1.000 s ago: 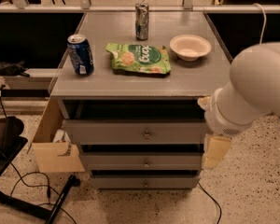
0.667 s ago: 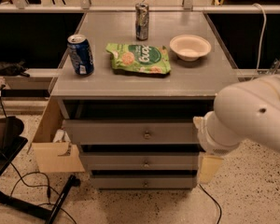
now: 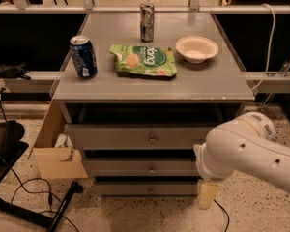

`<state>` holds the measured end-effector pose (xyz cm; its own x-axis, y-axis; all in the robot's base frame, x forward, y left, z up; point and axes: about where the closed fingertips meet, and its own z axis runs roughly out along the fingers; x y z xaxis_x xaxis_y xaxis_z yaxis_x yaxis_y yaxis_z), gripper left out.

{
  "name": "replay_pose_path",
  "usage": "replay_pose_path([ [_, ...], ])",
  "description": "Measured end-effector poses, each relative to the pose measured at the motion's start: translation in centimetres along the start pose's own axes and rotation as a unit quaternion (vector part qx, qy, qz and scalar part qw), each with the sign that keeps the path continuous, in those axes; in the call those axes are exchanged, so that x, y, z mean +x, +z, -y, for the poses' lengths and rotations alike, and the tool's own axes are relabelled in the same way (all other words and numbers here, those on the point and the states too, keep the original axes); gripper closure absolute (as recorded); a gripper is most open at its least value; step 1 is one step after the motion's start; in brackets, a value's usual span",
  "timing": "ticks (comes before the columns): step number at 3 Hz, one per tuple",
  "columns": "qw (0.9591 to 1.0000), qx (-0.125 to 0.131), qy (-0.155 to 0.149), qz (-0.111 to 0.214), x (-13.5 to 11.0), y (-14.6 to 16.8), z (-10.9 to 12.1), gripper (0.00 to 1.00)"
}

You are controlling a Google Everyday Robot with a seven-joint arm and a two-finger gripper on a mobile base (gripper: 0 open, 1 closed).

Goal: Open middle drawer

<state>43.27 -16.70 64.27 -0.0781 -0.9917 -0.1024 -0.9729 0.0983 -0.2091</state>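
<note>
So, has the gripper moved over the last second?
Yes. The gripper has dropped and drifted slightly left. It was about level with the middle drawer, and now hangs at the right end of the bottom drawer.

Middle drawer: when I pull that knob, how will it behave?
The middle drawer is probably rigid and should slide straight, not flex. Its small round knob looks smooth, so the pincer, hanging low to its right, may slip off. The tall can on top might tip if the pull jerks.
</note>
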Motion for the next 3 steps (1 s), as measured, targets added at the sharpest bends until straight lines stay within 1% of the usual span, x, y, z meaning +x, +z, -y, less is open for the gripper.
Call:
replay_pose_path([
  [1,0.9997,-0.01,-0.018,0.013,-0.9,3.6,-0.1,0.0],
  [2,0.9989,-0.012,-0.046,0.002,-1.4,9.5,-1.0,0.0],
  [3,0.9986,-0.009,-0.052,-0.002,-1.1,13.2,-1.1,0.0],
])
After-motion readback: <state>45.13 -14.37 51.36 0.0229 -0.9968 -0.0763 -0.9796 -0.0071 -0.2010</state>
